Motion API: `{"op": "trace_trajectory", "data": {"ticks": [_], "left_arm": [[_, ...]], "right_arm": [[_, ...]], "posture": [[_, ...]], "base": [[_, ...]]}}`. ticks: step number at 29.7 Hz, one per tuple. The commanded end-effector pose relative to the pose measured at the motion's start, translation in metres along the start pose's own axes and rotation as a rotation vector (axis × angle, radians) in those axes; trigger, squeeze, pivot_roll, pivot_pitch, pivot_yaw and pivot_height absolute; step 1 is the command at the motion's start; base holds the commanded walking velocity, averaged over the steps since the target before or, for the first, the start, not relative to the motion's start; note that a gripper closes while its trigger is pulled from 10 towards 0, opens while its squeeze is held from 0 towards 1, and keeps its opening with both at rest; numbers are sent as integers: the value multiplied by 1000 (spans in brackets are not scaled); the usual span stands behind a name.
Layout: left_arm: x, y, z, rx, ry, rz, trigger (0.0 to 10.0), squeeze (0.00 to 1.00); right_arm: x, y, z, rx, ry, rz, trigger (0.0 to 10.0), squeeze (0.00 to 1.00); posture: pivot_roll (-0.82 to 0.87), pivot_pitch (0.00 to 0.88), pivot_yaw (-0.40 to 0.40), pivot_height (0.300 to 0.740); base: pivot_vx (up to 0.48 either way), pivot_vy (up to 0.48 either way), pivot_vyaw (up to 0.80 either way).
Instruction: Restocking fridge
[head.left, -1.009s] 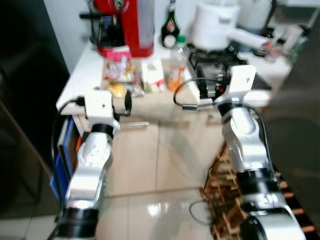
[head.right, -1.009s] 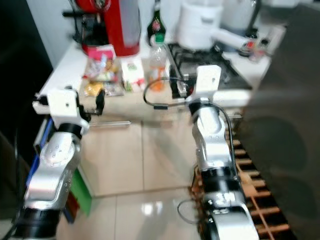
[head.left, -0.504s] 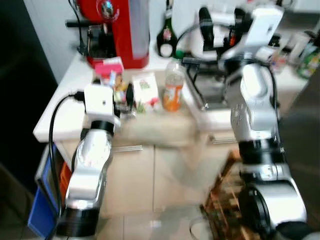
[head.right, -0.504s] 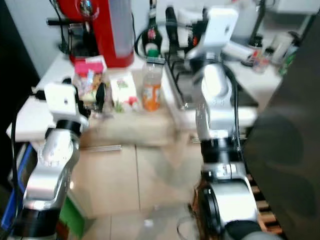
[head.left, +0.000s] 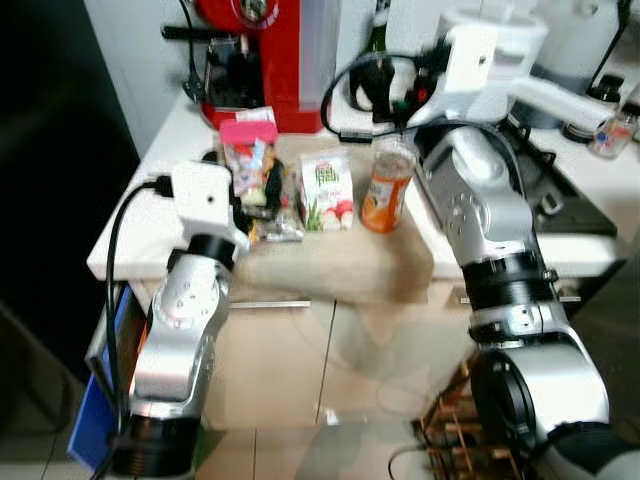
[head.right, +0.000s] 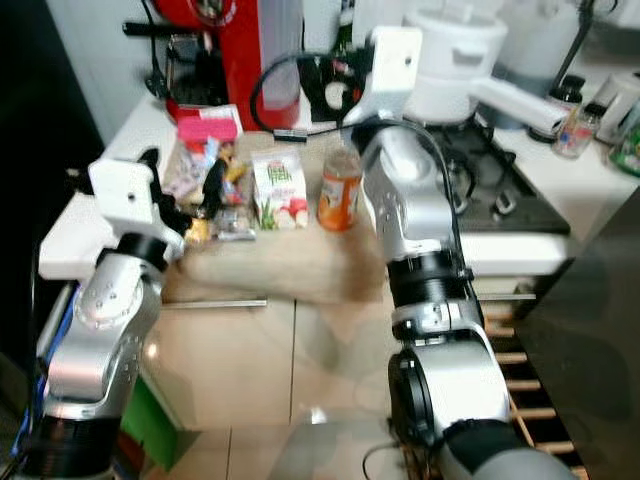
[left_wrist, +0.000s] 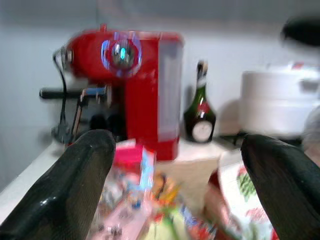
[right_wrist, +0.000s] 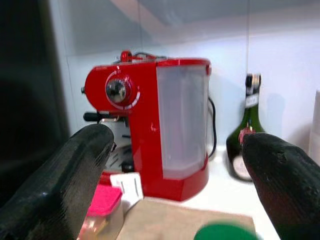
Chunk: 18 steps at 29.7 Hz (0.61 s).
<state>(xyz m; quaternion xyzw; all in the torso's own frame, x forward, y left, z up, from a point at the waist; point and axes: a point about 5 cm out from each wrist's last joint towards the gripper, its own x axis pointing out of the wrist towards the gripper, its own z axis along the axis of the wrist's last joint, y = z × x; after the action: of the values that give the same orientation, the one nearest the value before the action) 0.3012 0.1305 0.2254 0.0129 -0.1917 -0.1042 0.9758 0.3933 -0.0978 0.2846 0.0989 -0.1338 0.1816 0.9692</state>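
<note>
While the orange bottle (head.right: 340, 196) stands upright mid-counter beside the juice carton (head.right: 278, 189), with snack packets (head.right: 205, 175) toward the counter's (head.left: 330, 262) left edge, I judge these are the goods bound for the fridge. My right gripper (right_wrist: 177, 175) hovers above the bottle, fingers spread wide, presumably lining up a grasp. My left gripper (left_wrist: 180, 185), equally released, faces the packets before the red coffee machine (right_wrist: 155, 125) at the back edge.

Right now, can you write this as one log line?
left tool open at snacks | right tool open over bottle | nothing held
</note>
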Motion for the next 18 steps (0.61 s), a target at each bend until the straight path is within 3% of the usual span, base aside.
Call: {"op": "trace_trajectory", "data": {"ticks": [1,5,18], "left_arm": [[3,-1,8,-6,-24,-16,10000,0],[2,-2,7,-33,-7,-28,10000,0],[2,0,4,-70,30,-23,10000,0]], "right_arm": [[3,-2,8,23,1,-15,10000,0],[2,-7,-1,59,86,-44,10000,0],[3,-16,-20,62,188,-101,10000,0]], "posture": [[-29,0,-22,740],[-34,0,-23,740],[-35,0,-28,740]], "base": [[0,0,0],[0,0,0],[0,0,0]]}}
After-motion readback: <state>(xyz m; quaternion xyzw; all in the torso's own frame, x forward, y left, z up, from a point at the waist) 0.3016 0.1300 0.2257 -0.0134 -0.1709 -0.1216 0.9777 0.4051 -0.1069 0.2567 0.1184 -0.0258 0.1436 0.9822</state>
